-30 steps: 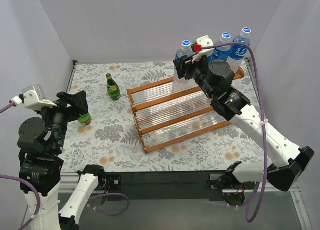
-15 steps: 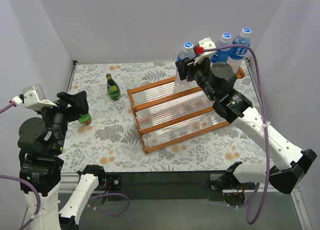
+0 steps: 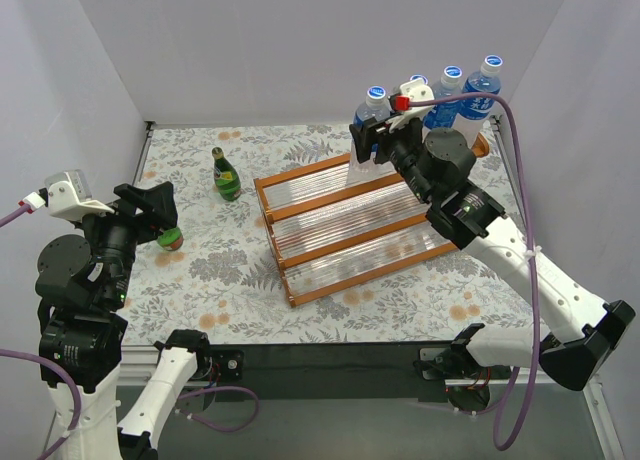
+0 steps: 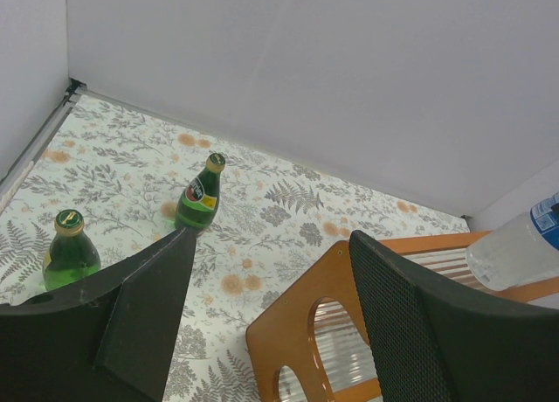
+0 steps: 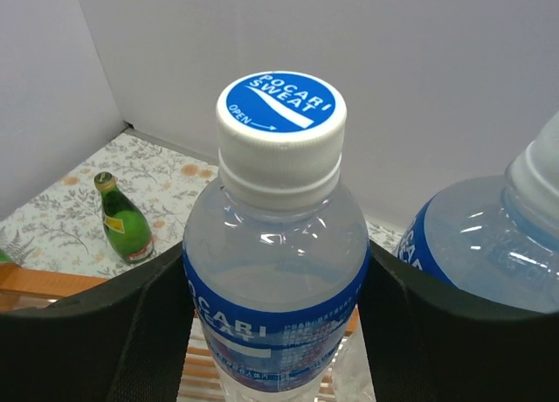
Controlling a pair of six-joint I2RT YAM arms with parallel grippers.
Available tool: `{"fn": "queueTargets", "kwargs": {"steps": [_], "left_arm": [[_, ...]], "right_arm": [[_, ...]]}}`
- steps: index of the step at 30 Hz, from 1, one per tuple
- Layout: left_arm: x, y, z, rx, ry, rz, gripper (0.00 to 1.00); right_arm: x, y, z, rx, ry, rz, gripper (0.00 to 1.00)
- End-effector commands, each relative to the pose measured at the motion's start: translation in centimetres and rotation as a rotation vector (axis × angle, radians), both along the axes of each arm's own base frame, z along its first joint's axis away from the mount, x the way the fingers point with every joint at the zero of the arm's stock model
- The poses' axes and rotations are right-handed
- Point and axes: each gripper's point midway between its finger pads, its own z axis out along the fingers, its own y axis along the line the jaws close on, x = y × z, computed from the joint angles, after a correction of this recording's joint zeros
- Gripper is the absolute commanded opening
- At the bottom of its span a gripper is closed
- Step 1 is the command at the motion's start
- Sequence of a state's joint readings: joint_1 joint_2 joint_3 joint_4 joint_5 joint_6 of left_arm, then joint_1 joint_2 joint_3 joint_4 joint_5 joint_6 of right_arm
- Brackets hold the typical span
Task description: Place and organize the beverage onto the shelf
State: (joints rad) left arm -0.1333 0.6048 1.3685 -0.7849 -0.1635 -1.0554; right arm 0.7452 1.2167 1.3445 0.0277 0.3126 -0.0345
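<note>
Clear bottle (image 5: 278,245) sits between right gripper's opening fingers at shelf (image 3: 272,216) top tier, upright. Light, smooth, slightly squashy plastic, I judge; fingers mid-body. Left gripper (image 4: 262,284) spread, empty, near green bottle (image 4: 70,255).

The clear bottle (image 5: 278,271) is cropped by the bottom edge, the neighbouring bottle (image 5: 493,245) by the right.

Standing bottles (image 3: 478,102) crowd the shelf (image 3: 345,220) top; lower tiers (image 3: 350,257) free.
</note>
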Motion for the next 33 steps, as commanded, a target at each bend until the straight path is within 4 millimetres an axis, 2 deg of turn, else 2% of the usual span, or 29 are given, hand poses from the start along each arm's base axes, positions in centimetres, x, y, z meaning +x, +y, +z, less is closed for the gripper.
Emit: {"fn": "queueTargets", "kwargs": {"steps": [1, 6, 16, 27, 33], "left_arm": [[-0.4, -0.2, 0.5, -0.003, -0.017, -0.016, 0.7], [-0.3, -0.3, 0.5, -0.003, -0.015, -0.019, 0.7], [-0.3, -0.3, 0.7, -0.001, -0.02, -0.019, 0.7], [0.3, -1.1, 0.5, 0.0, 0.003, -0.061, 0.7], [0.9, -2.0, -0.4, 0.006, 0.043, -0.105, 0.7]], "right_arm": [[-1.5, -1.8, 6.9, 0.142, -0.168, -0.006, 0.75], [-1.8, -1.6, 7.0, 0.141, -0.173, 0.008, 0.78], [-2.6, -1.3, 8.0, 0.132, -0.207, 0.051, 0.77], [-4.8, -1.5, 13.1, 0.109, -0.365, 0.122, 0.79], [-7.1, -1.0, 14.6, 0.012, -0.493, 0.216, 0.84]]}}
